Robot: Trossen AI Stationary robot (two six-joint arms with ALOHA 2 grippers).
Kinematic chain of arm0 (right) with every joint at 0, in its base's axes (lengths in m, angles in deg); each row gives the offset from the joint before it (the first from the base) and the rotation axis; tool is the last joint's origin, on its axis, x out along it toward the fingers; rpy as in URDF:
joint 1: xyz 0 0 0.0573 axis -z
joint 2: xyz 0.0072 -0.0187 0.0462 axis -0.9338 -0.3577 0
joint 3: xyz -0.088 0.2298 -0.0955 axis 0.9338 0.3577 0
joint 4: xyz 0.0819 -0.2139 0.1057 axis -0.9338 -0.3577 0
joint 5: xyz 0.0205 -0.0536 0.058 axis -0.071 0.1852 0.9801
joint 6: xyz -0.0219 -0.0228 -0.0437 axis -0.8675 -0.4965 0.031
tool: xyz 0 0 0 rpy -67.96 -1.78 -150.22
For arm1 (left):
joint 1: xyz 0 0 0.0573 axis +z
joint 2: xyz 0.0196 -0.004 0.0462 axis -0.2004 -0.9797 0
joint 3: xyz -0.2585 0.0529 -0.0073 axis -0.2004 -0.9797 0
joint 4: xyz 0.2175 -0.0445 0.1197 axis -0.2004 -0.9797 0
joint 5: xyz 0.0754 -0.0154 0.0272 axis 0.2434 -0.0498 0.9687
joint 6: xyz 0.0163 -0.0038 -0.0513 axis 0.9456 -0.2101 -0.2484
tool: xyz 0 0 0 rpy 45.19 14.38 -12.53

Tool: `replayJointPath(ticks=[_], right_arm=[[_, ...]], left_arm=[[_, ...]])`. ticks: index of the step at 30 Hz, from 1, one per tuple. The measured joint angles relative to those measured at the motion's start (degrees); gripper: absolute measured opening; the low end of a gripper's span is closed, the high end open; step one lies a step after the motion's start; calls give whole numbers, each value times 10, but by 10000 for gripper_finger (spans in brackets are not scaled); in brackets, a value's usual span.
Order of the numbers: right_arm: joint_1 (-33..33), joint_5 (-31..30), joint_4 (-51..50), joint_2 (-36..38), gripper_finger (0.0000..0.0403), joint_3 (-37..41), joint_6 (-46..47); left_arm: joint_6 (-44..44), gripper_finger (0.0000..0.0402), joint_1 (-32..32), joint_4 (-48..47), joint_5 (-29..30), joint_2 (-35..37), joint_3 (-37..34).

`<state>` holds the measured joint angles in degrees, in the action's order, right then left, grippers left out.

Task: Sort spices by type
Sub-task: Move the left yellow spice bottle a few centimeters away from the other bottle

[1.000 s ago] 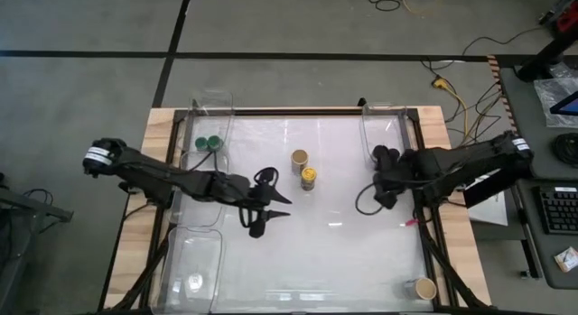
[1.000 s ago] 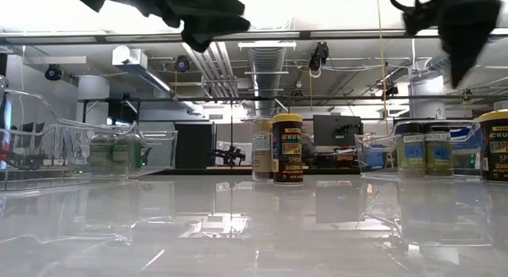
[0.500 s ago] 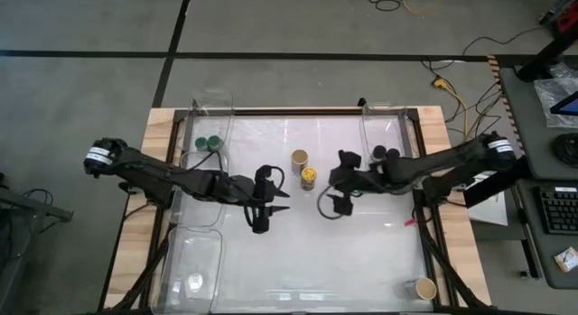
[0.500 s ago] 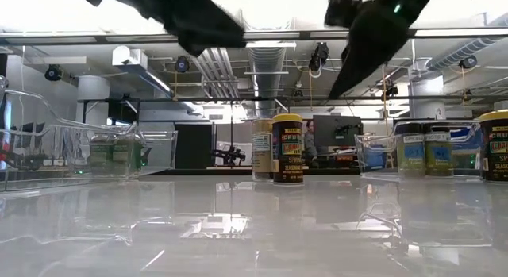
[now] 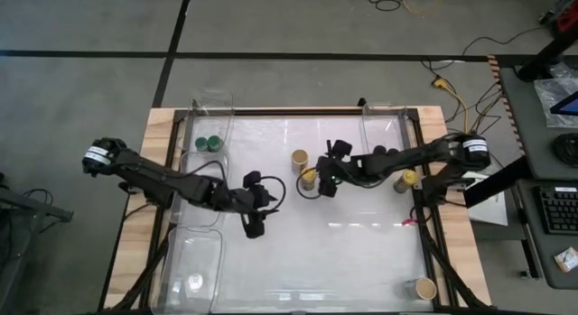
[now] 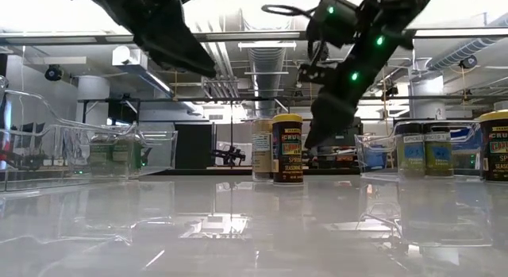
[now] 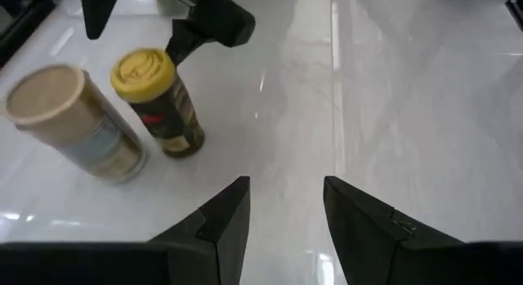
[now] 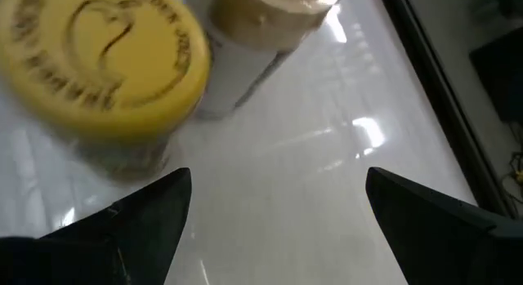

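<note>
At mid-tabletop point(image 5: 361, 252), your right tool point(image 5: 323, 181), fingers spread, closes on the yellow-lidded jar point(image 5: 309, 177) beside the tan-lidded jar point(image 5: 299, 158); next, straddle and clamp. Left tool point(image 5: 256, 226), parted, waits nearby.

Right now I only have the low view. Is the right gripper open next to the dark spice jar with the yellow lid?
Observer: Yes. The right wrist view shows the right gripper open wide, with the dark spice jar with the yellow lid ahead of its fingers, not yet between them.
Operator: What stands behind that jar?
Observer: From above, a cylindrical jar with a tan lid stands beside it, toward the table's far edge.
Operator: And the left gripper?
Observer: The left gripper is open and empty over the white table top, facing both jars.
</note>
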<state>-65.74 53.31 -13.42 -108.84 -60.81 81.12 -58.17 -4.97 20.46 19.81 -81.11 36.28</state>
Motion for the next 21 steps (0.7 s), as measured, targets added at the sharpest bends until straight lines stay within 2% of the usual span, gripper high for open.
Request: replayJointPath(ticks=[7, 14, 21], right_arm=[[5, -8, 104, -37, 359, 24, 11], [-14, 51, 147, -51, 359, 23, 37], [-39, 58, 197, -80, 359, 23, 61]], left_arm=[[-28, 141, -12, -16, 1, 0, -10], [-13, 141, -12, -15, 5, 0, -22], [-17, 163, -6, -10, 31, 0, -22]])
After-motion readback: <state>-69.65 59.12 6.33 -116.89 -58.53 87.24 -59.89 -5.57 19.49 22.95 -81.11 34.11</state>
